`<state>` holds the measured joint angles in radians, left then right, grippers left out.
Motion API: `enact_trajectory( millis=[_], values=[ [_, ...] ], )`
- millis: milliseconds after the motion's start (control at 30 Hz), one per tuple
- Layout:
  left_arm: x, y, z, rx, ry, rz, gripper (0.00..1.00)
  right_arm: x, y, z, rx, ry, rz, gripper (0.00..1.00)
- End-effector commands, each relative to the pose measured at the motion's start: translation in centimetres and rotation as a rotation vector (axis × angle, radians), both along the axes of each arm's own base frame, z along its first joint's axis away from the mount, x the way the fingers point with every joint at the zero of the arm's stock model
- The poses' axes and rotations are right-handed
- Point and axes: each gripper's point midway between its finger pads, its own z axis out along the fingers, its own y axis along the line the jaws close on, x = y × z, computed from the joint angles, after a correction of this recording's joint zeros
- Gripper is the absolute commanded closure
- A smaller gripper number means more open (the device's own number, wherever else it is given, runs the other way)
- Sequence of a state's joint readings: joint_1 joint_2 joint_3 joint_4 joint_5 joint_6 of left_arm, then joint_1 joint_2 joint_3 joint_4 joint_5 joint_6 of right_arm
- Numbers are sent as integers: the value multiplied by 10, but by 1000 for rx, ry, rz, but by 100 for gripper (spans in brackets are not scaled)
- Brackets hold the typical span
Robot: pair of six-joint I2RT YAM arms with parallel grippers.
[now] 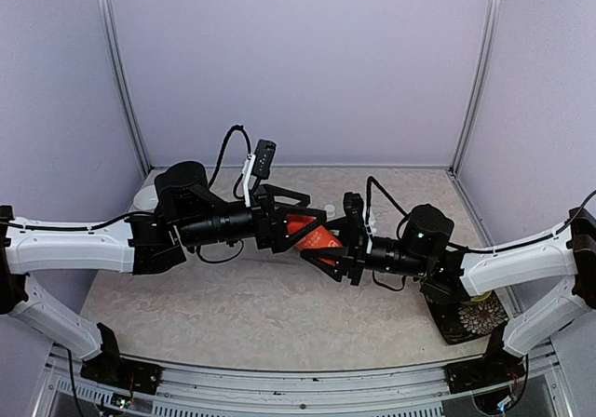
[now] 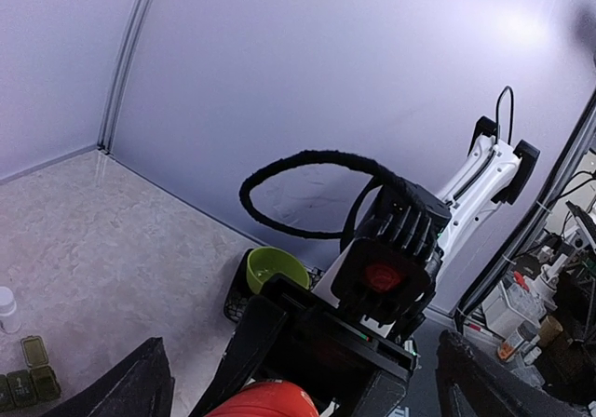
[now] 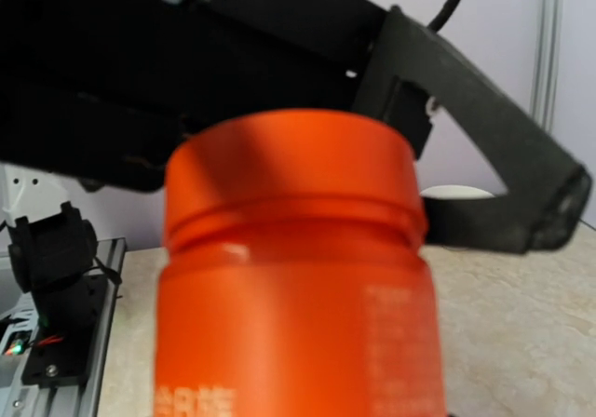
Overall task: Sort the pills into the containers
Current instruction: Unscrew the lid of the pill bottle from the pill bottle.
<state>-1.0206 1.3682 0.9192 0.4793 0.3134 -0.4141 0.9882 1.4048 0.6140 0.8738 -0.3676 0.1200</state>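
As the two arms meet over the middle of the table (image 1: 233,315), the work at this moment is about the bottle and not yet about the pills. At the far left, behind the left arm, stands a white bowl (image 1: 146,196), which takes no part now. The left gripper (image 1: 305,219) reaches toward the right with its jaws spread wide. In the right wrist view one of its fingers (image 3: 503,189) passes well beside the cap end of the red-orange bottle (image 1: 314,234) without touching it, so it surrounds the cap but has hold of nothing. I judge that it is placed so in order to close on the cap and turn it off. The bottle lies tilted in the air between both claws, above the table. The right gripper (image 1: 324,243) comes from the other side with its jaws closed on the body of the bottle, most likely to keep it steady against the twisting. Further right, beside the right arm, is the lime-green bowl (image 2: 277,266). The dark green pill box (image 2: 23,378) appears only in the low left corner of the left wrist view, on the table, well apart from the bottle; whether its lids are up is too small to tell.
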Motion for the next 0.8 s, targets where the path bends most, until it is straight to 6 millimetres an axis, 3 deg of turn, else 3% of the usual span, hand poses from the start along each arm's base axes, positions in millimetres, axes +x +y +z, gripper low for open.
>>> enact_trajectory(
  millis=[0, 300, 767],
  values=[
    [-4, 4, 13, -33, -42, 1, 5, 13, -3, 12, 35, -2, -84, 87],
    [-5, 9, 11, -31, -44, 11, 8, 30, -20, 11, 43, 23, -193, 87],
    [0, 18, 12, -44, -42, 61, 13, 28, -24, 9, 31, 9, -188, 87]
  ],
)
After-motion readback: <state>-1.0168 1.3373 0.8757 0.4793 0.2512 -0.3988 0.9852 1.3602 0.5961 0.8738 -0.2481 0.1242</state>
